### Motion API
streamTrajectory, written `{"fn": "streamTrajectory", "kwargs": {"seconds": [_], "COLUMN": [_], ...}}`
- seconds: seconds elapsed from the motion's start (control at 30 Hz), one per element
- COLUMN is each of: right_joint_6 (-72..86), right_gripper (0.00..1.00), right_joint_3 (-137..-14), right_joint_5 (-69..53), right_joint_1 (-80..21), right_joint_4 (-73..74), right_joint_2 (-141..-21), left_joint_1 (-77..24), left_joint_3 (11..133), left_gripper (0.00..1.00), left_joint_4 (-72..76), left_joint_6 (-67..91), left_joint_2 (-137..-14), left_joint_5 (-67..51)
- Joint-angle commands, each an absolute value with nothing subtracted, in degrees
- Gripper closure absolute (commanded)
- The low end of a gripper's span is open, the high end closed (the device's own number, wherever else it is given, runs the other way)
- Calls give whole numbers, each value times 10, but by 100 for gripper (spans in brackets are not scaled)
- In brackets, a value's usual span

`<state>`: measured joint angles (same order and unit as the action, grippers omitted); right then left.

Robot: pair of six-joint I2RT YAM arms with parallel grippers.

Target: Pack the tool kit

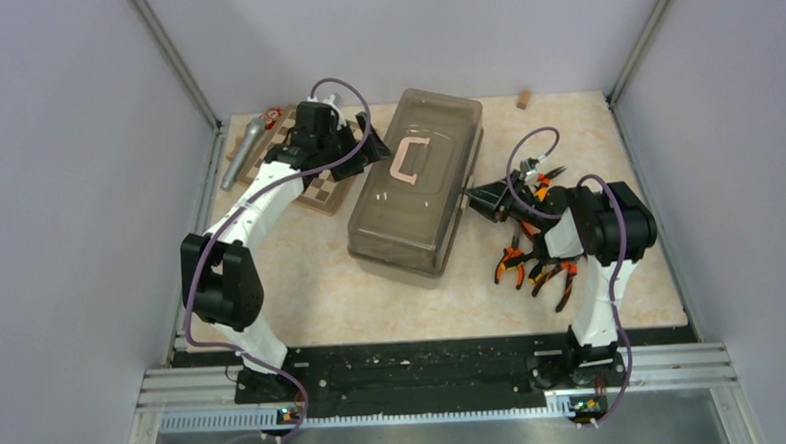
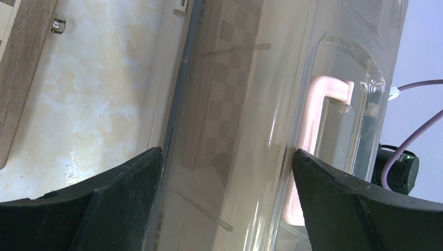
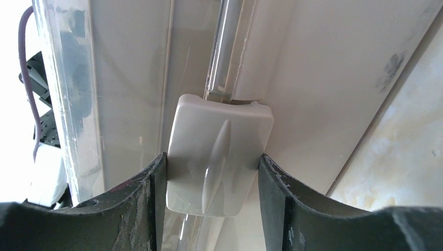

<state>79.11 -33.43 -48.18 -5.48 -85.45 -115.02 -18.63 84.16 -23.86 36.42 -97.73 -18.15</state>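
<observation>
Seen from above, one toolbox (image 1: pixel 409 221) of grey-brown translucent plastic lies closed at the middle of the table (image 1: pixel 322 295), slanted, with one pale pink handle (image 1: pixel 409 159) folded flat on its lid. The left gripper (image 1: pixel 374 146) is at the box's far left edge and the right gripper (image 1: pixel 473 196) at its right side. Orange-handled pliers (image 1: pixel 513 265) lie heaped on the table beside the right arm, at least three pairs; they overlap too much for a firm count. One chessboard (image 1: pixel 328 193) lies under the left arm, one silver microphone (image 1: pixel 244 148) beside it at the far left, and one small brown block (image 1: pixel 524 99) at the far edge. Any lettering is too small to read here. In the left wrist view, the left gripper (image 2: pixel 227 152) is spread wide, its two black fingers (image 2: pixel 125 198) far apart and holding nothing, with the toolbox (image 2: pixel 235 104) wall between them; whether either finger touches it cannot be told. The handle (image 2: pixel 326 89) shows through the plastic, a checked pattern is mirrored in the wall, and one purple cable (image 2: pixel 418 130) crosses at the right. No label shows. In the right wrist view, the right gripper (image 3: pixel 211 157) has closed its two fingers (image 3: pixel 141 209) against both sides of one beige latch (image 3: pixel 219 151) on the toolbox (image 3: pixel 313 63) wall. The latch bears a raised ridge and no writing.
</observation>
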Motion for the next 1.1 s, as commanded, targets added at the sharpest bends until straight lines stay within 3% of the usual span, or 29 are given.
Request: {"fn": "streamTrajectory", "kwargs": {"seconds": [0.0,0.3,0.47,0.7,0.83,1.07], "right_joint_6": [768,647,562,519,548,634], "right_gripper": [77,93,98,100,85,47], "right_joint_3": [-339,-330,-350,-363,-334,-279], "right_joint_5": [-493,-465,-439,-412,-413,-406], "right_joint_1": [-87,-88,-89,-94,-89,-81], "right_joint_4": [-980,-753,-589,-491,-531,-669], "right_joint_2": [-1120,-1018,-953,-914,-902,-912], "left_joint_1": [-208,-208,-207,-209,-208,-209], "left_joint_3": [809,803,802,801,804,810], "left_gripper": [1,2,2,2,2,2], "left_joint_4": [-310,-311,-311,-311,-313,-322], "left_joint_6": [350,350,350,352,349,338], "left_joint_2": [-989,-981,-978,-977,-970,-965], "left_joint_5": [-206,-196,-190,-188,-184,-182]}}
